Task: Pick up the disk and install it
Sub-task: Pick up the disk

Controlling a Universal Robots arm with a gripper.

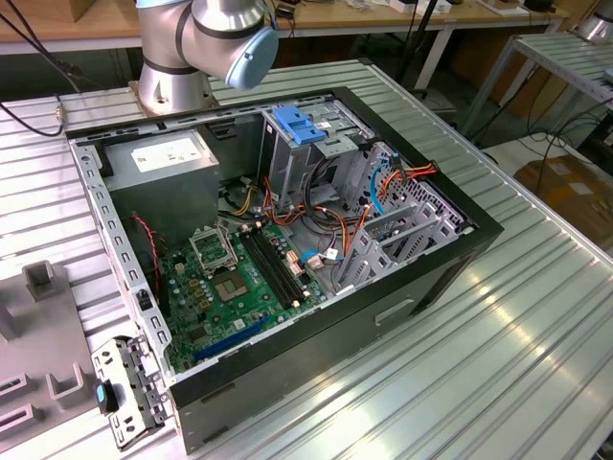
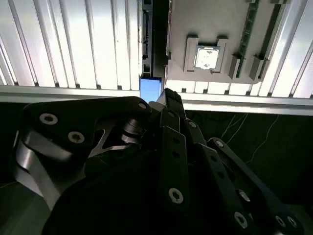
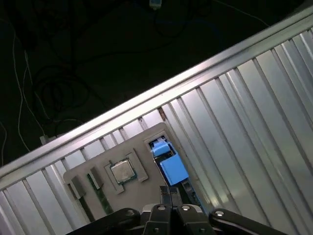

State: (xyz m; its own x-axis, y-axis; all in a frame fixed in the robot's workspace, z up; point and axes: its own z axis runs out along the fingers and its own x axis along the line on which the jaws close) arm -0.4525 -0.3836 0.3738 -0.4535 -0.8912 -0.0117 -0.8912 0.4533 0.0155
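Observation:
In both wrist views the disk shows as a bright blue end tab (image 3: 172, 166) (image 2: 149, 88), with its dark edge running along the side of a grey holder plate (image 3: 93, 164) on the ribbed metal table. My gripper (image 3: 169, 192) (image 2: 168, 99) hangs over the disk, close to the blue tab. Its fingers stand close together, and nothing shows between them. The rest of the disk lies mostly clear of the fingers.
A processor chip (image 3: 122, 171) (image 2: 206, 56) sits in a recess of the grey plate. In the exterior view an open computer case (image 1: 450, 254) lies on the table with a motherboard (image 1: 230, 287), a grey power supply (image 1: 163, 153) and a blue slotted bracket (image 1: 302, 125). The arm's base (image 1: 172, 81) stands behind it.

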